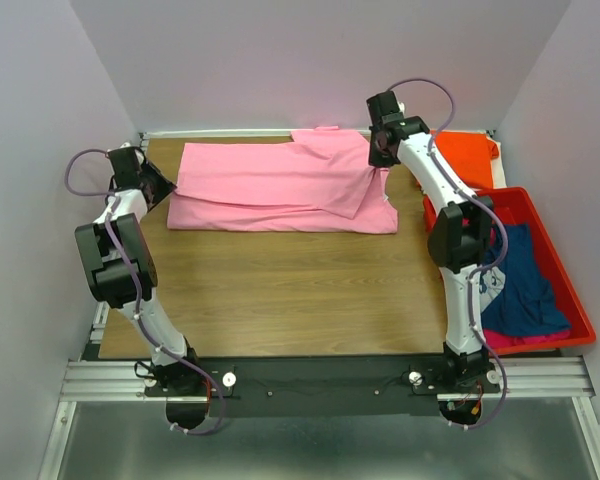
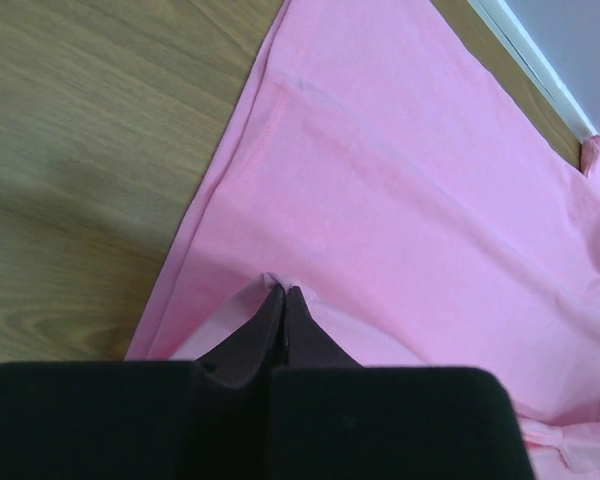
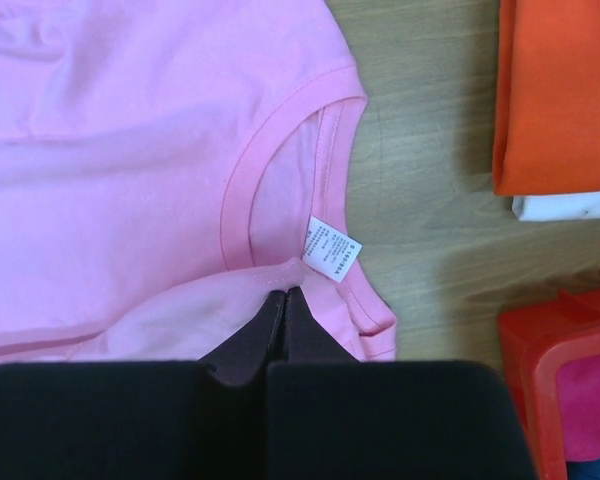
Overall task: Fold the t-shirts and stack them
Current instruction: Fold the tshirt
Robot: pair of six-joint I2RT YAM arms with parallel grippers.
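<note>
The pink t-shirt (image 1: 280,185) near the table's (image 1: 280,290) far edge looks soft and limp. The left gripper (image 2: 283,295) has its jaws clamped on the hem, the right gripper (image 3: 283,295) beside the collar.

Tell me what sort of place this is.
Likely a robotics lab test cell, not a home: a left arm and right arm bolted to a metal rail, a table boxed in by plain walls, and a pink t-shirt laid out for folding.

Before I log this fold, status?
Left gripper shut on light pink cotton t-shirt, at its edge. Right gripper shut on it by collar. Folded orange t-shirt lies clear, right.
</note>
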